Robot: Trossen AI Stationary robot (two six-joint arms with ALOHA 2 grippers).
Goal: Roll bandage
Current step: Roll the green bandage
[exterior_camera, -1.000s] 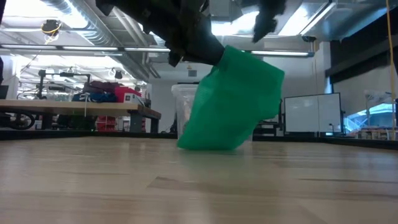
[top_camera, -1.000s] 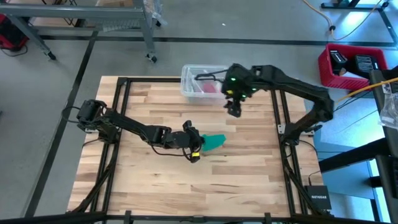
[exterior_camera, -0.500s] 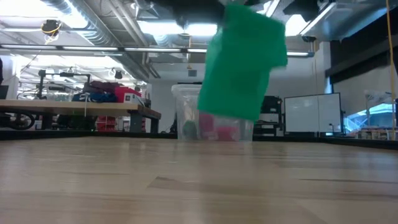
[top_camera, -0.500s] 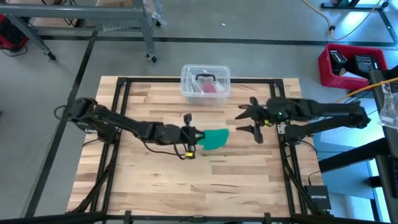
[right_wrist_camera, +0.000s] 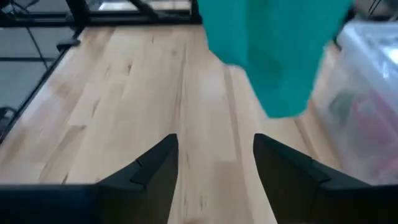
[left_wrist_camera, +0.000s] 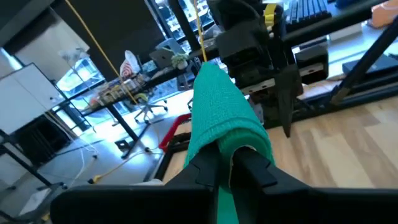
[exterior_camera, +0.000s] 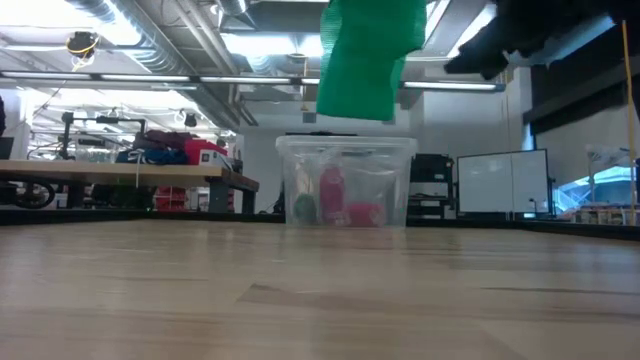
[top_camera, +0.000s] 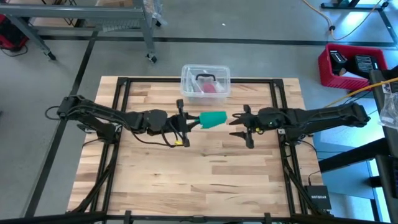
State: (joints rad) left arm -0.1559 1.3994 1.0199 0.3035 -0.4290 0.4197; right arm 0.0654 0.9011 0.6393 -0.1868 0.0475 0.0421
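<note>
One wooden table (top_camera: pixel 205 168) — left tool (top_camera: pixel 186 121) clamped on bandage (top_camera: pixel 212 119), right tool (top_camera: pixel 240 124) apart — workshop behind.

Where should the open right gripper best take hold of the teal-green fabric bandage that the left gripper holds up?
Probably the free hanging end of the teal-green fabric bandage, approached level from the right gripper side. The left gripper pinches the other end, and the strip dangles above the table.

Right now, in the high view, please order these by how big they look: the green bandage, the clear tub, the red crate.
1. Red crate, partly cut off by the picture's edge.
2. Clear tub; looks close to the crate, so this order is unsure.
3. Green bandage, clearly smallest, though held above the table.
</note>
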